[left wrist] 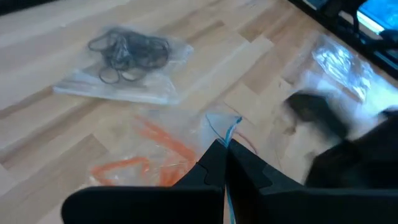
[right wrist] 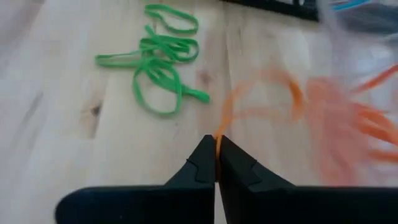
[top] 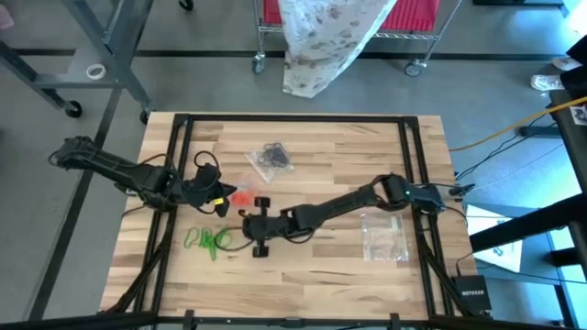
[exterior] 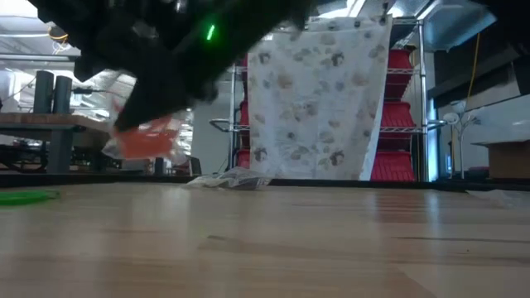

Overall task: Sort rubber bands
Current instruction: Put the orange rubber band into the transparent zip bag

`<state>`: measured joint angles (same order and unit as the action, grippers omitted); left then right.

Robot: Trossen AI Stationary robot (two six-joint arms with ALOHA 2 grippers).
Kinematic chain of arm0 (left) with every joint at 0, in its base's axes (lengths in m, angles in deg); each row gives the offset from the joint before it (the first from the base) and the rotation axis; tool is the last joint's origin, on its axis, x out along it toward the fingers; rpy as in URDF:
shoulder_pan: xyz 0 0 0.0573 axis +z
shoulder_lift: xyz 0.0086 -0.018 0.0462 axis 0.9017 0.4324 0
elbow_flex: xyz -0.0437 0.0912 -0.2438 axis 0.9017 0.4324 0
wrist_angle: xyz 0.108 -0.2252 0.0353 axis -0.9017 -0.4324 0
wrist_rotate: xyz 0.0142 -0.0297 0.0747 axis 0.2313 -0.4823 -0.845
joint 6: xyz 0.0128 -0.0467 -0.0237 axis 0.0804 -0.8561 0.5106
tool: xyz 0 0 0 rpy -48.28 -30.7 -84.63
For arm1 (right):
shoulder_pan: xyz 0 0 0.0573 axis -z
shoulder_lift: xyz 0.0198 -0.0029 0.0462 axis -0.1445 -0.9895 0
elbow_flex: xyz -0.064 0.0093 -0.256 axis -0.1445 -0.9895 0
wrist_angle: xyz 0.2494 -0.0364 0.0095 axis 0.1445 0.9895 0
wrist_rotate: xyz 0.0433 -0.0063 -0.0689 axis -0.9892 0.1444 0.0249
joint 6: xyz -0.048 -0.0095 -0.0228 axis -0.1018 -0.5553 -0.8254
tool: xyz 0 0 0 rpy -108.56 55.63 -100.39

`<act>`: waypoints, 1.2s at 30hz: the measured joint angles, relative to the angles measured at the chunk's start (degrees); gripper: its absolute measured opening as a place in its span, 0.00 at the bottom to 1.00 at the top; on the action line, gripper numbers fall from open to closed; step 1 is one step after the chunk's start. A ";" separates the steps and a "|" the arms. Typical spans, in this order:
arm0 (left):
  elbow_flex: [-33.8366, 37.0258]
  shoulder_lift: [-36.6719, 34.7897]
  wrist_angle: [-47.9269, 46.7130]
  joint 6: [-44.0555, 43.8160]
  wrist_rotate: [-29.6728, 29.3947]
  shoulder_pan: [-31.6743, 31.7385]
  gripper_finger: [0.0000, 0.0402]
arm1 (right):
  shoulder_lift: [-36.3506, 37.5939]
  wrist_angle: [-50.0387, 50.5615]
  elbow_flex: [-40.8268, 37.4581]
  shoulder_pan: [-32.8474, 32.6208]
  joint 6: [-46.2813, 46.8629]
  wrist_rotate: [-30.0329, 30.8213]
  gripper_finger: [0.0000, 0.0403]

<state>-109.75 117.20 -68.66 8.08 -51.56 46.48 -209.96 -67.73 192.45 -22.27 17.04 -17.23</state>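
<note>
Shut on an orange-red rubber band (right wrist: 261, 90), my right gripper (right wrist: 216, 142) sits near the table's middle (top: 245, 216). Left of it, my left gripper (left wrist: 225, 149) is shut on a clear bag (top: 240, 195) that holds more orange-red bands (left wrist: 168, 146). In the low view this bag (exterior: 149, 136) shows under the dark arm. A heap of green bands (right wrist: 161, 62) lies loose on the wood near the left frame bar. Black bands lie in a second clear bag (left wrist: 127, 53) toward the far side (top: 272, 158). My left gripper pinches the clear bag's edge with the blue strip (left wrist: 231, 127) between its two fingers, slanting down from the table's left. The bag spreads out beyond the fingertips; whether its lower part rests on the wood I cannot tell. My right gripper pinches one strand of the orange-red band (right wrist: 219, 132) between its fingertips, slanting down from the table's right. The band runs on from the fingers as an open loop toward the bag.
A third clear bag (top: 385, 236) lies flat at the right, by the right arm's base. The table's black frame (top: 413, 147) runs along its edges. Bare wood lies at the near middle and far right. A flowered cloth (exterior: 319, 99) hangs behind the table.
</note>
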 joint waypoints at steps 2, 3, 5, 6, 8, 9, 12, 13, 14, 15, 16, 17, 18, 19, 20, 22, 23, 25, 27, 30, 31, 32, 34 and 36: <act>0.00 0.00 -0.56 -0.39 0.59 -0.45 0.00 | 2.49 4.20 -0.01 -1.02 -0.05 1.72 0.01; 0.00 0.00 -0.48 -0.40 1.16 -0.73 0.00 | 3.51 6.06 -0.10 -1.52 -0.07 2.29 0.00; 0.00 0.02 -0.45 -0.41 2.18 -1.42 0.00 | 5.86 7.62 -0.12 -2.14 -0.08 3.78 0.00; 0.00 0.02 -0.45 -0.39 2.37 -1.76 0.00 | 7.07 7.95 -0.12 -2.29 -0.06 4.60 0.01; 0.37 0.02 0.25 -0.10 2.51 -2.42 0.00 | 9.23 7.58 0.08 -2.26 0.20 4.95 0.01; 0.68 0.02 0.23 0.00 2.51 -2.65 0.00 | 9.90 7.28 0.17 -2.18 0.44 4.95 0.01; 2.38 0.21 1.22 -0.90 2.50 -3.46 0.00 | 10.20 7.52 0.01 -1.65 1.13 5.24 0.01; 3.09 0.29 1.74 -1.44 2.52 -3.81 0.00 | 10.10 7.52 -0.09 -1.35 1.25 5.22 0.01; 3.82 0.33 2.52 -1.96 2.54 -4.13 0.00 | 10.04 7.44 -0.12 -0.90 1.56 5.21 0.01; 4.30 0.45 3.42 -2.45 2.54 -4.42 0.00 | 10.04 7.11 -0.12 -0.50 1.66 5.19 0.01; 4.51 0.63 4.61 -2.55 2.56 -4.72 0.00 | 10.05 6.72 -0.02 -0.07 1.86 4.76 0.01; 4.52 0.71 5.34 -2.52 2.55 -5.00 0.00 | 9.73 6.02 0.09 0.24 2.02 4.28 0.01; 4.54 0.72 5.80 -2.27 2.54 -5.19 0.00 | 9.57 5.76 0.09 0.57 2.17 4.14 0.01; 4.57 0.72 6.64 -1.55 2.51 -5.37 0.00 | 9.23 5.93 0.04 0.78 2.19 3.79 0.01; 4.57 0.72 7.63 -1.10 2.52 -5.41 0.00 | 8.55 5.46 -0.02 1.04 2.20 3.39 0.01; 4.55 0.72 8.47 -0.36 2.52 -5.39 0.00 | 7.94 4.92 -0.08 1.37 2.20 2.05 0.01; 4.55 0.72 8.73 0.09 2.52 -5.39 0.00 | 7.82 5.11 -0.15 1.66 2.22 1.37 0.01; 4.55 0.66 9.05 0.29 2.52 -5.41 0.00 | 7.62 4.39 0.03 1.96 2.70 1.28 0.01; 4.55 0.65 8.84 0.29 2.52 -5.39 0.00 | 7.62 5.35 0.03 2.03 3.39 1.20 0.01; 4.55 0.66 9.06 0.29 2.52 -5.41 0.00 | 7.42 7.65 -0.02 2.04 3.47 0.94 0.03; 4.55 0.66 9.03 0.29 2.52 -5.41 0.00 | 7.42 8.52 -0.02 2.04 3.50 1.31 0.05; 4.55 0.66 9.07 0.29 2.52 -5.41 0.00 | 7.42 9.69 -0.02 2.04 3.55 2.01 0.08; 4.55 0.66 9.14 0.29 2.59 -5.43 0.00 | 7.42 10.86 -0.02 2.04 3.89 3.85 0.15; 4.55 0.66 9.47 0.29 2.99 -5.43 0.00 | 7.42 10.86 -0.02 2.01 4.68 4.65 0.23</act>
<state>-105.20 117.86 -59.18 8.37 -48.58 41.05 -202.54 -56.87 192.43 -20.25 21.73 -12.58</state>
